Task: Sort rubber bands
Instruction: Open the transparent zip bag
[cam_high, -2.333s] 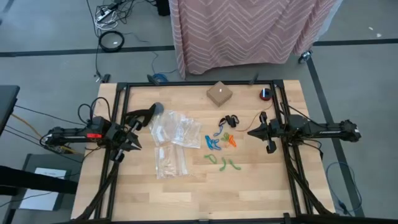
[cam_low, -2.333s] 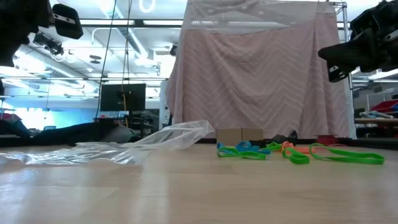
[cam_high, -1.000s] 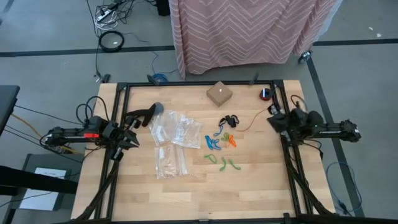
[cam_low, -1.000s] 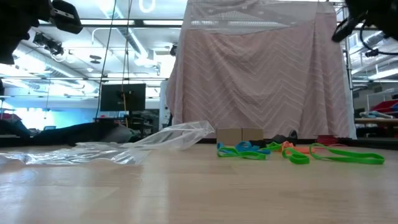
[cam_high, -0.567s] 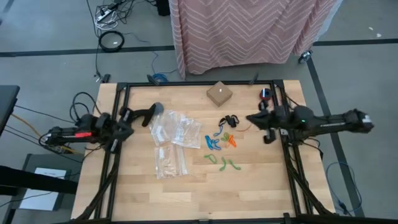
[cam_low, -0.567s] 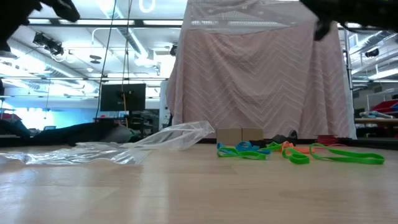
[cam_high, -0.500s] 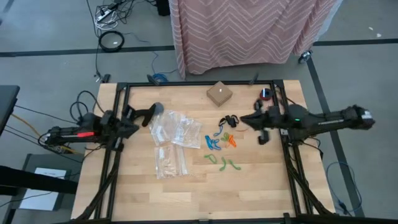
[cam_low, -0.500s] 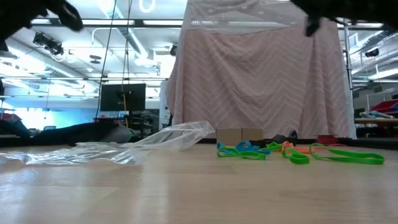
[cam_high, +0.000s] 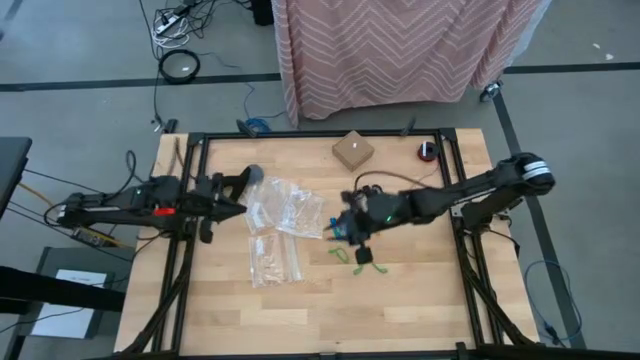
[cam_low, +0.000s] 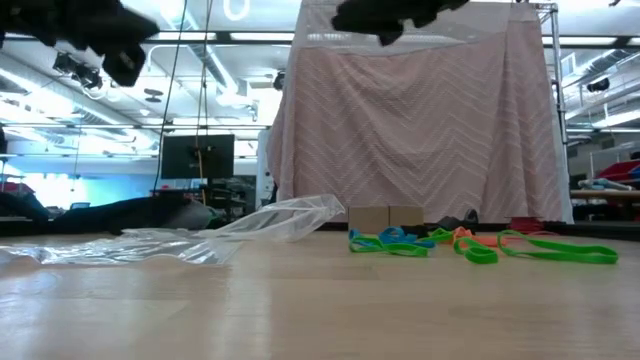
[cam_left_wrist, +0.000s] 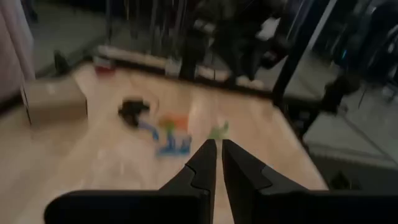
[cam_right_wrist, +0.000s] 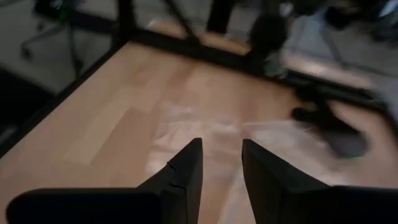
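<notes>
The rubber bands lie loose on the wooden table right of its middle. In the left wrist view they show as black (cam_left_wrist: 132, 107), orange (cam_left_wrist: 175, 119), blue (cam_left_wrist: 172, 147) and green (cam_left_wrist: 217, 130). From above only the green ones (cam_high: 362, 262) are plain, because my right gripper (cam_high: 334, 229) hangs open over the others, clear of the table. It points toward the clear zip bags (cam_high: 285, 210); its fingers show apart in its wrist view (cam_right_wrist: 221, 165). My left gripper (cam_high: 243, 209) hovers at the bags' left edge, pointing at the bands, its fingers (cam_left_wrist: 217, 160) shut to a thin slit.
A second clear bag (cam_high: 272, 258) lies nearer the front edge. A small cardboard box (cam_high: 352, 150) and a red-and-black roll (cam_high: 428, 151) sit at the far edge. Black frame rails (cam_high: 190, 250) run along both sides. Bare wood lies at the front (cam_high: 330, 310).
My right gripper has swung from the table's right edge toward the left, out over the rubber bands in the middle, tipping closer to level. My left gripper has kept about the same height, edged toward the bags and tipped up from pointing down to near level. Bands and bags have kept still.
</notes>
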